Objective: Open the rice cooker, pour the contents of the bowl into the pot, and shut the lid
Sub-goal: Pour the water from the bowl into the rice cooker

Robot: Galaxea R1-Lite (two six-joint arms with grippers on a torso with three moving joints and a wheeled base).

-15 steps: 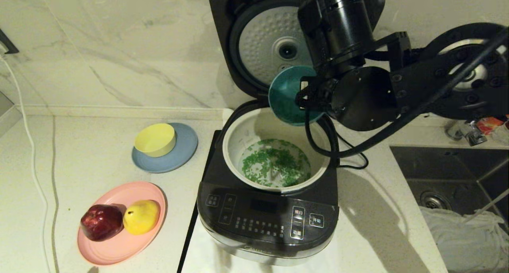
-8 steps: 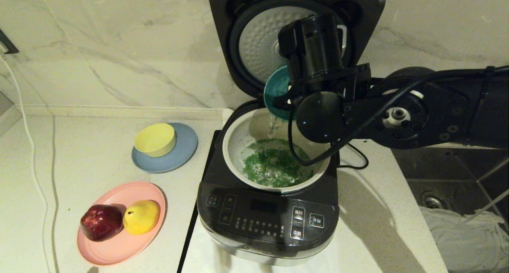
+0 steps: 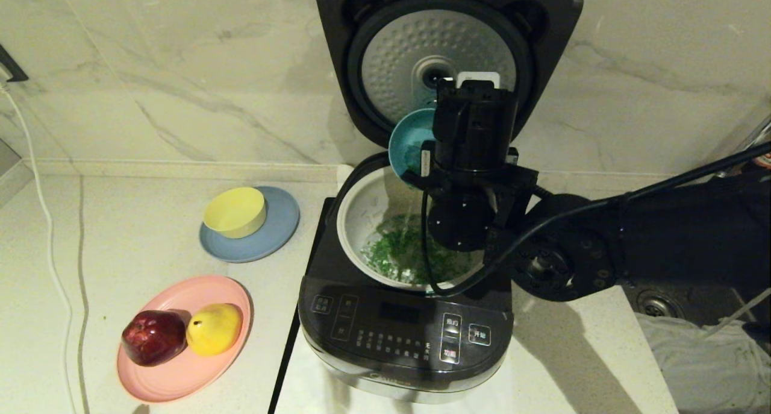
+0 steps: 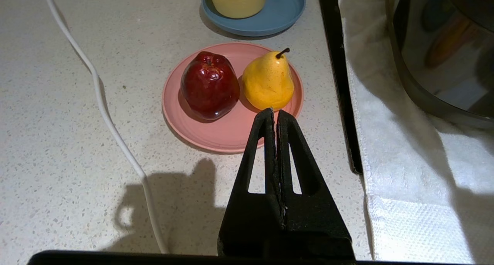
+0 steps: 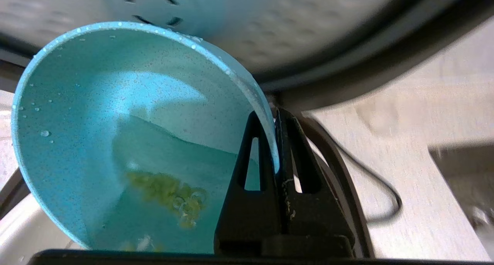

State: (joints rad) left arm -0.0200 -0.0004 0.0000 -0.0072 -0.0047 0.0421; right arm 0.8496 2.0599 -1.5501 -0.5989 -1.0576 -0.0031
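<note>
The right end effector (image 5: pixel 276 141) is clamped on the rim of the bowl (image 3: pixel 408 143), tipped steeply over the far edge of the pot (image 3: pixel 355 221); the pot lies straight below the bowl's lowered lip, inside the rice cooker (image 3: pixel 403 335); most of the contents (image 3: pixel 391 254) lie in the pot, a small wet clump clings in the bowl; the lid (image 3: pixel 449 46) stands upright behind; the panel's white characters are too small to read; the left end effector (image 4: pixel 275 120) idles closed and empty above the table (image 4: pixel 77 180).
</note>
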